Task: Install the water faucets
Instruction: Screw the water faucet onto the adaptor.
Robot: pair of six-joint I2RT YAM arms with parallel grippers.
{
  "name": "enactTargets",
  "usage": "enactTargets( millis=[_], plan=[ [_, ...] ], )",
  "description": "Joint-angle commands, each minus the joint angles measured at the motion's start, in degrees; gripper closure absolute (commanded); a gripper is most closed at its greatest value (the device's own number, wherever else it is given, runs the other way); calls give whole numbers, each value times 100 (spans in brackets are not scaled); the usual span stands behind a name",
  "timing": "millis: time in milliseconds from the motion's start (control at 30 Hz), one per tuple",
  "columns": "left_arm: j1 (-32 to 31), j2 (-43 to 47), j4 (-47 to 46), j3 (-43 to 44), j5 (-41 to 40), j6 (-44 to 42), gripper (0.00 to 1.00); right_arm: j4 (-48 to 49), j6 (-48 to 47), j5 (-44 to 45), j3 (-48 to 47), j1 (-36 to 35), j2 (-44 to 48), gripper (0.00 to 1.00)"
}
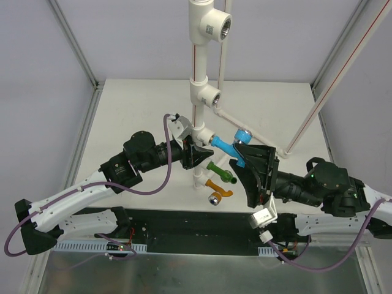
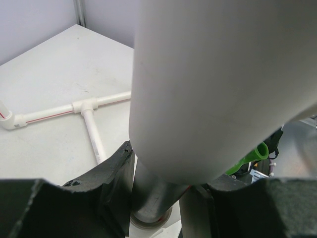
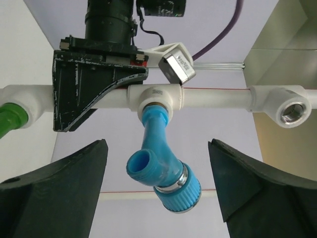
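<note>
White counter (image 1: 141,116), grey walls and frame rails round it; smooth white pipe (image 1: 197,61) stands at centre. Curved plastic taps stick out to its right: blue faucet (image 1: 228,146) in a tee, green faucet (image 1: 219,171) below, orange faucet (image 1: 217,187) lowest. Left hand (image 1: 193,153) clamps the pipe; right hand (image 1: 240,166) spread wide, flanking the blue faucet without touching.

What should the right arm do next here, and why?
Probably close the right end effector on the blue faucet to twist it tighter: its fingers stand open either side, not touching; the faucet sits in the fitting, and the left end effector clamps the pipe.
</note>
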State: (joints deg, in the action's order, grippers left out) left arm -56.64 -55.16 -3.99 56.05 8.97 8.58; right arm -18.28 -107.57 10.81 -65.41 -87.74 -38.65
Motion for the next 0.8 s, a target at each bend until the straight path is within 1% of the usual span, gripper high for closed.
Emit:
enactTargets(
  millis=[0, 33, 100, 167, 233, 267, 333, 400, 467, 533, 633, 700, 767],
  plan=[
    [4, -22, 619, 143, 26, 961, 100, -474, -423, 509, -297, 55, -151, 15],
    [4, -22, 619, 143, 34, 953, 100, -544, -379, 553, -323, 108, -186, 21],
    [4, -30, 619, 152, 43, 961, 100, -658, -291, 659, -324, 240, -265, 38],
    [4, -39, 610, 160, 61, 953, 100, -738, -134, 747, -324, 415, -344, 51],
    [-5, -4, 601, 152, 52, 970, 100, -721, 121, 887, -289, 547, -441, 61],
    [4, 5, 610, 143, 52, 962, 100, -660, 314, 1027, -245, 548, -476, 71],
    [4, 31, 592, 117, 61, 970, 100, -248, 892, 1309, -70, 557, -538, 99],
    [4, 57, 592, 116, 61, 961, 100, 550, 1613, 1502, 211, 557, -503, 100],
    [-5, 66, 601, 116, 61, 970, 100, 1166, 2727, 1791, 353, 557, -503, 100],
    [-5, 66, 592, 116, 78, 953, 100, 1021, 4341, 2126, 117, 565, -590, 100],
    [4, 40, 601, 116, 61, 944, 100, 389, 6987, 2338, -331, 557, -678, 100],
    [4, -4, 636, 134, 70, 918, 100, 28, 8762, 2067, -438, 557, -661, 100],
    [-5, -30, 654, 169, 78, 900, 100, 44, 10344, 1480, -386, 565, -539, 100]
  ],
)
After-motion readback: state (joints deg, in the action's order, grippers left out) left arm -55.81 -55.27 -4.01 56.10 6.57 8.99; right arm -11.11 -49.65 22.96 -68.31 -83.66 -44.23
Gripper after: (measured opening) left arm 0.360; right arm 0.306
